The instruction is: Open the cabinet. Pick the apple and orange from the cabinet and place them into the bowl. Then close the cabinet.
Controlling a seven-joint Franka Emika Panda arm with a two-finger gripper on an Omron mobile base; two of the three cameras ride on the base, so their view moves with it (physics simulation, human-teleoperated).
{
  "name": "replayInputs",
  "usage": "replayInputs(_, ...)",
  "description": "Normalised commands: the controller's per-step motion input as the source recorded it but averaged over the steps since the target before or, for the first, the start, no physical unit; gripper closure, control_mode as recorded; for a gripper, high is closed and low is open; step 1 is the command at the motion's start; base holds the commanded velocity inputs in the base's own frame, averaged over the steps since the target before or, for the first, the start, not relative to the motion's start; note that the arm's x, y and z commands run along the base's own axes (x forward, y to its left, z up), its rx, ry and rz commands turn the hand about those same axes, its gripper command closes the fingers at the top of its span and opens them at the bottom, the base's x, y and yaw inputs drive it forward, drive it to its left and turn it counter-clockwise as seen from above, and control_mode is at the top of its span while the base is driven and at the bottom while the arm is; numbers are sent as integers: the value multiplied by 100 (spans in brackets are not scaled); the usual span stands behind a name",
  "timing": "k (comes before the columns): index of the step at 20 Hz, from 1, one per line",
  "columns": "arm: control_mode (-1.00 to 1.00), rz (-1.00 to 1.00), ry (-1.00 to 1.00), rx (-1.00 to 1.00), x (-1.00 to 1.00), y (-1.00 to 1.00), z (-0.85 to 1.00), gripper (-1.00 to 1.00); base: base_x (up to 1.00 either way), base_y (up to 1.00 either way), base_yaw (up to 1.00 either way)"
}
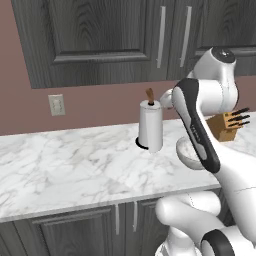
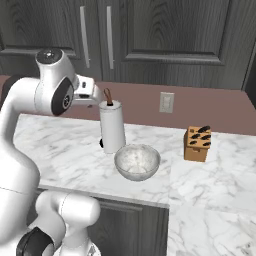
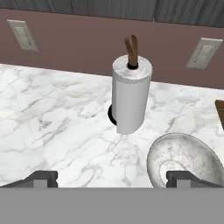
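Note:
The dark grey cabinet (image 1: pixel 105 40) (image 2: pixel 170 35) hangs above the counter, and both doors with the long silver handles (image 2: pixel 109 42) are shut. The apple and the orange are out of view. On the marble counter, to the right of the paper-towel roll, sits the speckled bowl (image 2: pixel 137 172) (image 3: pixel 188 153) with nothing in it; in the left base view the arm half covers the bowl (image 1: pixel 185 156). My gripper (image 3: pixel 113 178) (image 2: pixel 97 96) (image 1: pixel 165 97) hovers above the counter near the top of the roll. It is open, its fingertips (image 3: pixel 43 178) stand wide apart, and nothing lies between them.
A white paper-towel roll (image 1: pixel 150 125) (image 2: pixel 112 127) (image 3: pixel 130 96) stands upright on a dark base just left of the bowl. A wooden knife block (image 1: pixel 227 125) (image 2: pixel 197 144) sits to the right. Wall outlets (image 3: pixel 24 35) (image 2: pixel 166 102) are on the brown backsplash. Lower cabinets (image 1: pixel 75 230) run under the counter.

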Motion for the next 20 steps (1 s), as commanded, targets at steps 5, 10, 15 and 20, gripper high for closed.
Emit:
replayInputs(5,-100,0,-15,0,0,-21,39,-100,0,0,0)
replayInputs(10,-100,-1,-10,0,0,-39,40,-100,0,0,0)
replayInputs(15,-100,-3,-8,0,0,-27,31,-100,0,0,0)
replayInputs(20,-100,-7,-7,0,0,-9,31,-100,0,0,0)
